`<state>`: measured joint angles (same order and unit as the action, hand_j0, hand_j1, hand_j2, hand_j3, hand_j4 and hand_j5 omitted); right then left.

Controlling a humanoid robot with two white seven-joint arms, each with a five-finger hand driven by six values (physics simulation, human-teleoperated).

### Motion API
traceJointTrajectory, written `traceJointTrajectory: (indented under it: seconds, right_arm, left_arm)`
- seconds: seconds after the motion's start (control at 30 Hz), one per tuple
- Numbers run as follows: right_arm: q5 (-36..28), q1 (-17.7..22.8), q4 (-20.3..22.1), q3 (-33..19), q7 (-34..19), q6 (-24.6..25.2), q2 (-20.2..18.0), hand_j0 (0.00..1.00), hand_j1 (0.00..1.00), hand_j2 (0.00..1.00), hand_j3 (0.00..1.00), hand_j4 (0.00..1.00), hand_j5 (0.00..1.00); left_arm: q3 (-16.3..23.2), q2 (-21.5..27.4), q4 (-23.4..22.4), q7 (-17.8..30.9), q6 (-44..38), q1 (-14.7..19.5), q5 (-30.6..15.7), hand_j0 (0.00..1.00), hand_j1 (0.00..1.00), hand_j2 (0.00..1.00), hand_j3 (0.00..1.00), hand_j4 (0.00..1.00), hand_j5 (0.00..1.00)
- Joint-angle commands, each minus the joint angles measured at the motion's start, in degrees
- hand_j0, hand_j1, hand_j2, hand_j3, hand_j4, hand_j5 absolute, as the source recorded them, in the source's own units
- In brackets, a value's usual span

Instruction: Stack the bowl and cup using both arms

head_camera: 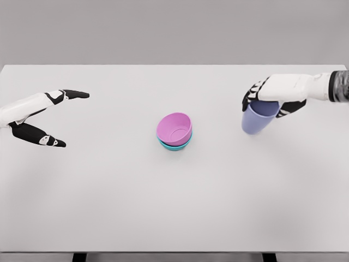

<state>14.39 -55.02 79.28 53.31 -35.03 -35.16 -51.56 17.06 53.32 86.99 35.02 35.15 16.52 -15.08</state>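
At the right of the frame, the right hand [268, 99] has its fingers wrapped round the rim end of the cup [258, 119], lifted, it seems, just off the bench [109, 207]. It looks light, stiff plastic, smooth and likely slick, so a grip near the rim suits. Centre frame, the pink bowl [174, 129] sits tilted in the teal bowl [175, 145]. The left hand [43, 117] waits at left, fingers spread, empty.
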Motion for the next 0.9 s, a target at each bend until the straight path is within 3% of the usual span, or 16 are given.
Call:
traceJointTrajectory:
  seconds: [0.0,0.13,0.33,0.67,0.87]
  right_arm:
    - [-0.33,-0.09,0.44,-2.07,0.03,0.16,0.93,0.65,0.65,0.65,0.65,0.65,0.65]
    - [-0.41,-0.26,0.7,-5.5,0.03,0.16,2.87,0.67,0.67,0.67,0.67,0.67,0.67]
    - [-0.77,-0.18,7.29,-8.93,0.03,0.16,5.77,0.67,0.67,0.67,0.67,0.67,0.67]
    - [-0.77,-1.14,7.73,-8.14,0.03,0.16,16.49,0.67,0.67,0.67,0.67,0.67,0.67]
    - [-0.24,-0.97,8.17,-5.77,0.03,0.16,18.95,0.69,0.69,0.69,0.69,0.69,0.69]
  left_arm:
    - [-0.01,0.03,0.02,-0.02,-0.15,0.0,-0.47,1.0,1.0,1.0,1.0,1.0,1.0]
    - [-0.01,0.03,0.02,-0.02,-0.15,0.0,-0.47,1.0,1.0,1.0,1.0,1.0,1.0]
    - [-0.01,0.03,0.02,-0.02,-0.15,0.0,-0.47,1.0,1.0,1.0,1.0,1.0,1.0]
    - [-0.01,0.03,0.02,-0.02,-0.15,0.0,-0.47,1.0,1.0,1.0,1.0,1.0,1.0]
    - [-0.01,-0.06,0.02,-0.02,-0.15,0.0,-0.47,1.0,1.0,1.0,1.0,1.0,1.0]
